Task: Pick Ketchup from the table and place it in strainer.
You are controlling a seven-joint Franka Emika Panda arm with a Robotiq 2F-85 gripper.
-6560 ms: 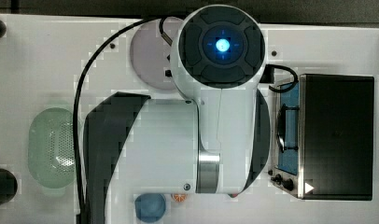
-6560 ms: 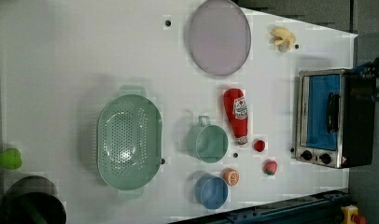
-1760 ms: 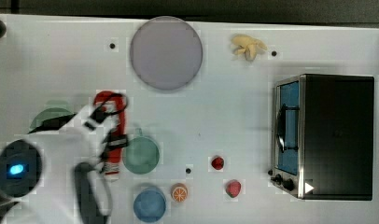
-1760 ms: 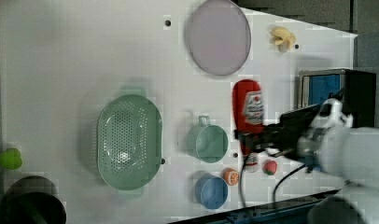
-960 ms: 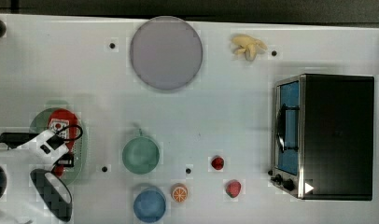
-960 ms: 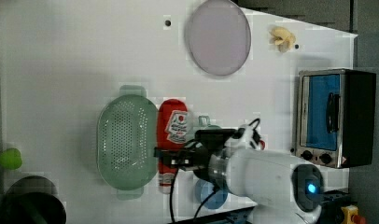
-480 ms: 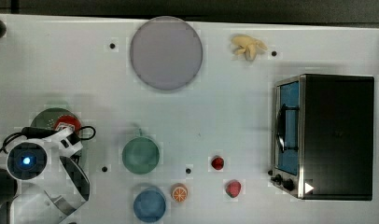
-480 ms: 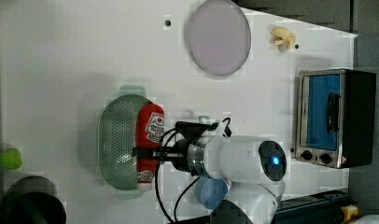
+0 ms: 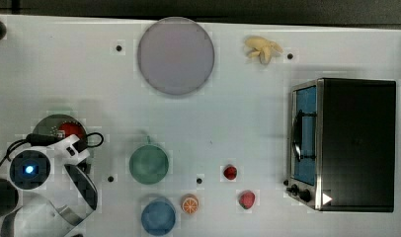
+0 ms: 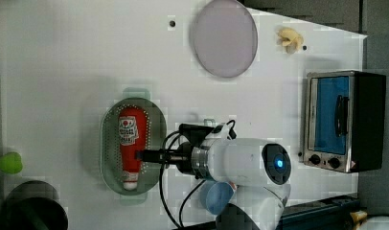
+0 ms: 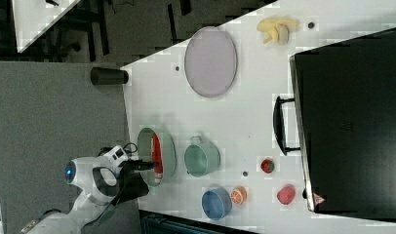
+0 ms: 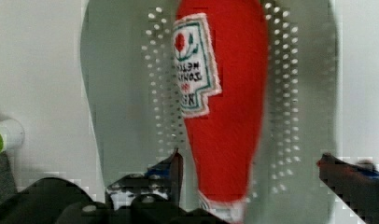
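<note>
Ketchup delivered; pincer released

Ketchup [image 10: 130,143] lies lengthwise on the holed floor of the strainer [image 10: 108,163], label up, cap toward the left view's bottom. My pincer [image 12: 250,175] stands spread wide, one finger [image 12: 171,170] on each side of the bottle's lower end, neither pressing it as far as the wrist view shows; I hold nothing. I judge the placing step done and the release made.

Next move, in my judgement: lift straight away from the strainer with the fingers kept apart, so they do not catch the cap or drag the bottle up the wall. My cable hangs near the strainer rim in the left view and wants watching.

Surface: a white bench [image 9: 90,74], flat and bare around the strainer. Standing on it are a green mug [image 9: 148,165], a blue bowl [image 9: 158,216], a grey round plate [image 9: 175,55], small fruits [image 9: 230,172], bananas [image 9: 261,48] and a toaster oven [image 9: 354,143], all well apart from my exit path. Room beyond: dark floor, second white table [image 11: 40,14] in the right view.
</note>
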